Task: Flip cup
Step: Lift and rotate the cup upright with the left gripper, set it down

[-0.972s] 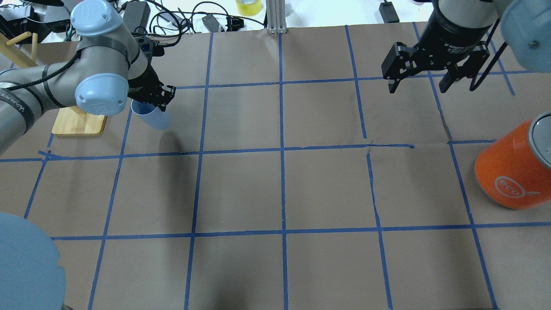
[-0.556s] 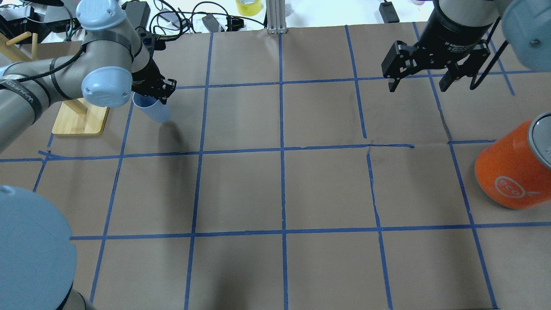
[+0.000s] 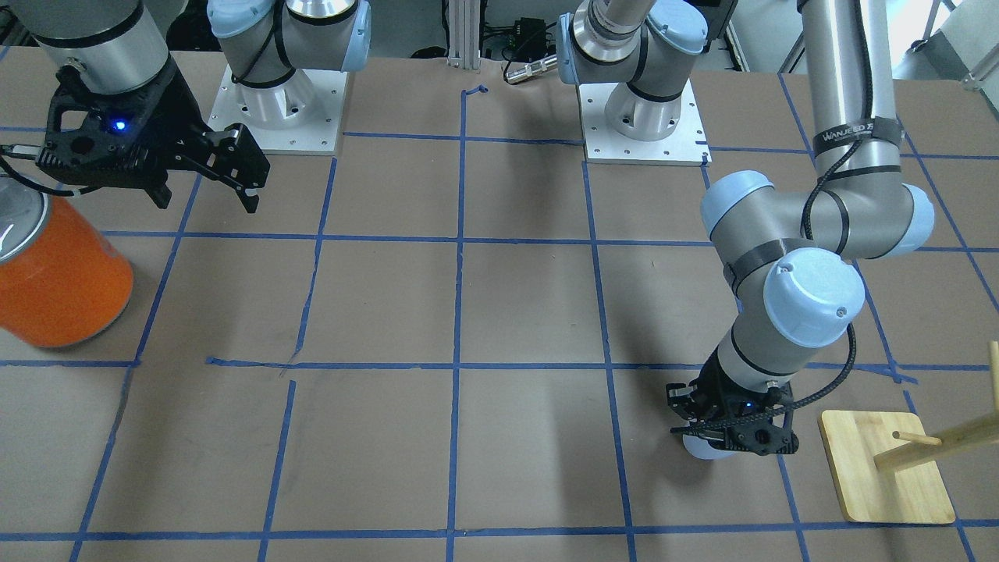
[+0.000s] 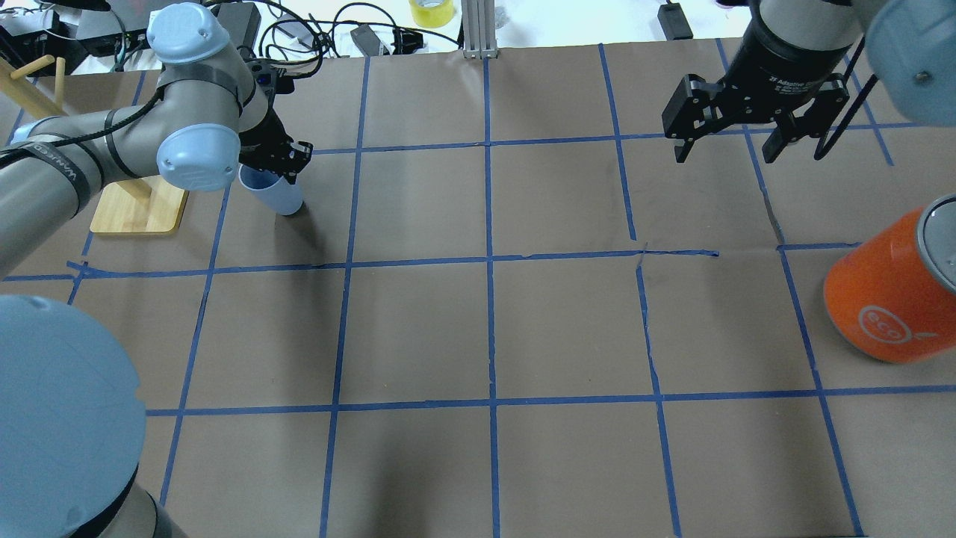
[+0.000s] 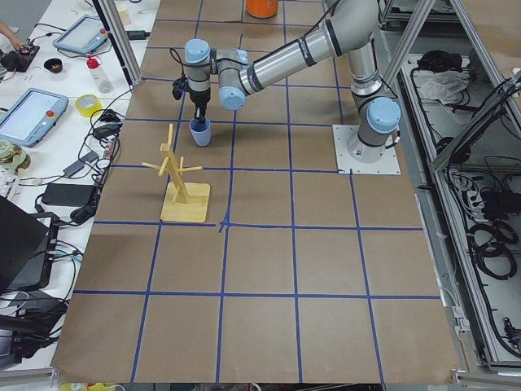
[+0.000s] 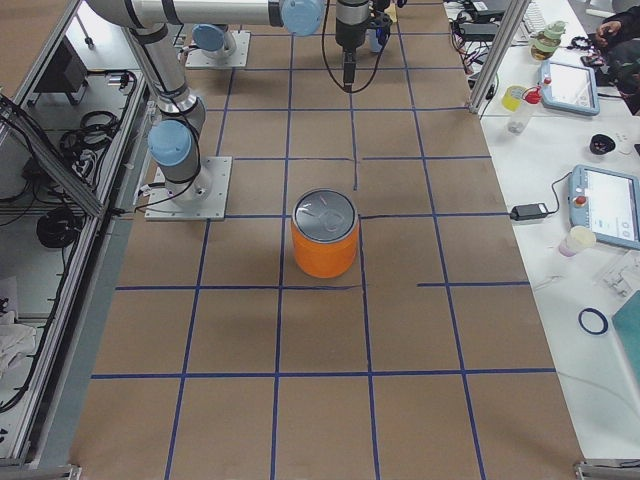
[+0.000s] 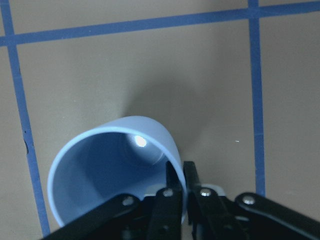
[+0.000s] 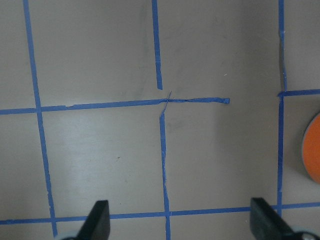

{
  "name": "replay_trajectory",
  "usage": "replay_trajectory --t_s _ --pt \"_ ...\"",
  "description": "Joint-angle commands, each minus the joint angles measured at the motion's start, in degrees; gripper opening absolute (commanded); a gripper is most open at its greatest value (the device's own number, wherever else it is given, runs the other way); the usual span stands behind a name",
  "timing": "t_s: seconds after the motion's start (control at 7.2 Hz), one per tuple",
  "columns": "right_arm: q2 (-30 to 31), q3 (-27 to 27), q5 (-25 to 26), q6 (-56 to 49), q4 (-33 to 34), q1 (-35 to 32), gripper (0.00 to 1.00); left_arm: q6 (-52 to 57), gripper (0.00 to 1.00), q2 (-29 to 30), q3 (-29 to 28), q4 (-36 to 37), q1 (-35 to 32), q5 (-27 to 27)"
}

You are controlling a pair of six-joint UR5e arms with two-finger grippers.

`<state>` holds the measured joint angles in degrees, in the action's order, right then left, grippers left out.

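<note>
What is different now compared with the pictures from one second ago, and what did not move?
The left gripper, shut on the wall of the cup, carried it slightly to the robot's right and lower, so the shadow of the cup now meets it. The right gripper stayed open and in place, and the orange can did not move.

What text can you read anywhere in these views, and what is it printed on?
"eco": white round logo on the big orange cylindrical can.
"WANJEED": black strap around the left arm's grey tube; what follows it is blurred.
None readable on the black round housing on the right arm's wrist.
None on the small pale light-blue plastic cup.
</note>
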<state>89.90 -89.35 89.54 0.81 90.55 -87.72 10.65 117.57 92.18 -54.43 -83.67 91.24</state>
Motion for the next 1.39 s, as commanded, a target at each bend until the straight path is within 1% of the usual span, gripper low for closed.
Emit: replay_trajectory --t_s 0.0,0.14,0.28,0.42,0.56,0.83,0.97,1.25 --pt "0.10 -0.04 -0.15 -0.71 0.07 0.00 1.00 -0.72 0.41 0.20 -0.07 0.12 0.00 -0.01" --pt "0.10 0.05 -0.24 -0.11 0.07 0.00 1.00 -1.50 0.71 -0.15 -0.42 0.12 0.00 -0.01" --pt "0.01 -0.03 -0.15 -0.11 0.07 0.00 1.00 -1.68 0.78 -1.72 -0.42 -0.23 0.00 -0.01" --pt "-0.07 -0.04 -0.15 0.07 0.07 0.00 1.00 -1.69 0.84 -3.73 -0.42 -1.63 -0.43 0.25" --pt "-0.07 -0.04 0.02 -0.02 0.07 -0.09 1.00 -1.69 0.85 -6.89 -0.86 -6.34 -1.22 0.43" --pt "-0.07 -0.04 0.11 0.07 0.07 0.00 1.00 -2.90 0.86 -15.14 -4.97 -23.61 -3.50 0.52" --pt "-0.07 0.05 -0.15 0.07 0.07 -0.09 1.00 -3.18 0.86 -18.22 -5.86 -28.83 -4.47 0.34" --pt "-0.16 -0.03 0.02 0.16 0.15 0.00 1.00 -3.27 0.86 -23.68 -5.96 -33.44 -4.74 0.25"
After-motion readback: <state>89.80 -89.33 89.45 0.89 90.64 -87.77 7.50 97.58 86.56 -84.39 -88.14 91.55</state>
